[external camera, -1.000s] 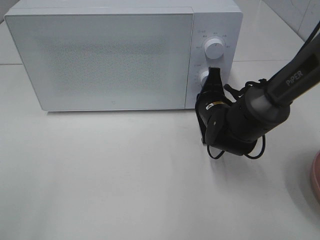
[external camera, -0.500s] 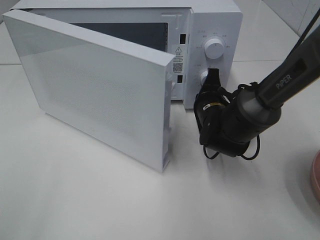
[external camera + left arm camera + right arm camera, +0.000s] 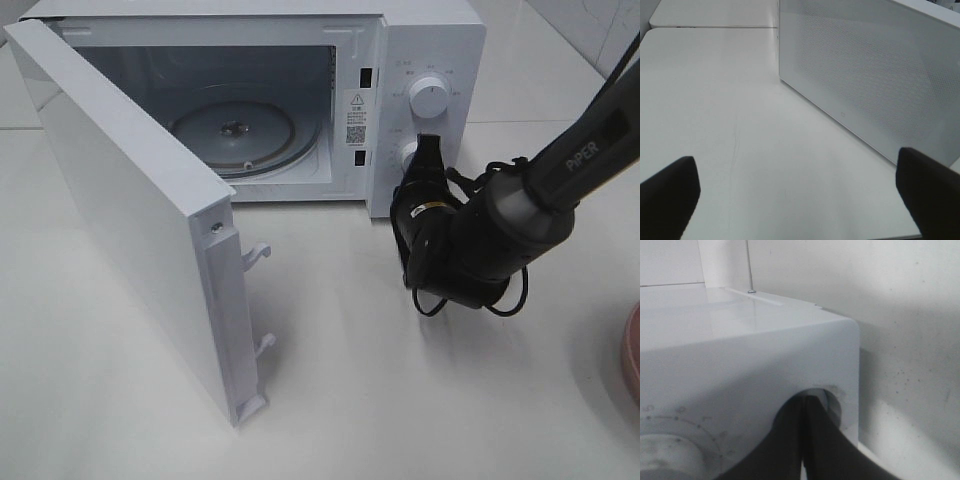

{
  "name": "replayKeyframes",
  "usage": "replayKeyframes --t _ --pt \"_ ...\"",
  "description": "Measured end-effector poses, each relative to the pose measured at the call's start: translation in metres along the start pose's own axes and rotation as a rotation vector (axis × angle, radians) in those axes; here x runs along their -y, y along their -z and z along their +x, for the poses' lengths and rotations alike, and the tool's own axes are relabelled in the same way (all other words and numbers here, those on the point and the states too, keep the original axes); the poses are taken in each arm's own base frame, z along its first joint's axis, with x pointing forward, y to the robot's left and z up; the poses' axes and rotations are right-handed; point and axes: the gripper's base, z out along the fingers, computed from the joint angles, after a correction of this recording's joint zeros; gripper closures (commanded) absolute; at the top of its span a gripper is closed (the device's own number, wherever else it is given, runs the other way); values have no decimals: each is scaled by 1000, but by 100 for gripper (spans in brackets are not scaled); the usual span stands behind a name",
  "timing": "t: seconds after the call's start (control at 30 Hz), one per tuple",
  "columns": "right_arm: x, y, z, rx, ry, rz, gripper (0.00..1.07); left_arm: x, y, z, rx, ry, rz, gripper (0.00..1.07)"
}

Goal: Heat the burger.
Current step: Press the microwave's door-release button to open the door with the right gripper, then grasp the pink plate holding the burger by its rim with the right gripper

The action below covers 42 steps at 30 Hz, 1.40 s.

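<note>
The burger is out of view in every frame. A white microwave [image 3: 430, 40] stands at the back with its door [image 3: 130, 220] swung wide open to the left, showing the glass turntable [image 3: 235, 130] inside. My right gripper [image 3: 428, 150] is shut, its tips at the lower button [image 3: 407, 153] of the control panel. The right wrist view shows the shut fingers [image 3: 805, 440] pressed together at a round recess in the microwave [image 3: 740, 355] panel. My left gripper [image 3: 800, 192] is open and holds nothing, low over the table, facing the outside of the door [image 3: 865, 75].
An upper dial [image 3: 430, 97] sits above the lower button. A pink plate [image 3: 632, 355] shows only its edge at the far right. The open door sticks out far over the front left of the white table [image 3: 400, 400].
The microwave door went from closed to fully open, swinging out to the left. My right gripper stayed at the lower button, shifting only slightly.
</note>
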Motion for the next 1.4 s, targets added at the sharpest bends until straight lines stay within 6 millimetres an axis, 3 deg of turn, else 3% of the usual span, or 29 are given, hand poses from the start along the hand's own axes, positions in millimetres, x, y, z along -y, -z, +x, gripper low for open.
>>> replayKeyframes --t 0.7,0.97,1.13,1.4 --pt "0 32 -8 -165 210 182 107 0 0 0 0 0 0 7" --pt "-7 54 -19 -186 296 187 107 0 0 0 0 0 0 7" --pt "-12 73 -22 -280 446 214 107 0 0 0 0 0 0 7" --pt "-23 89 -20 -426 650 219 107 0 0 0 0 0 0 7"
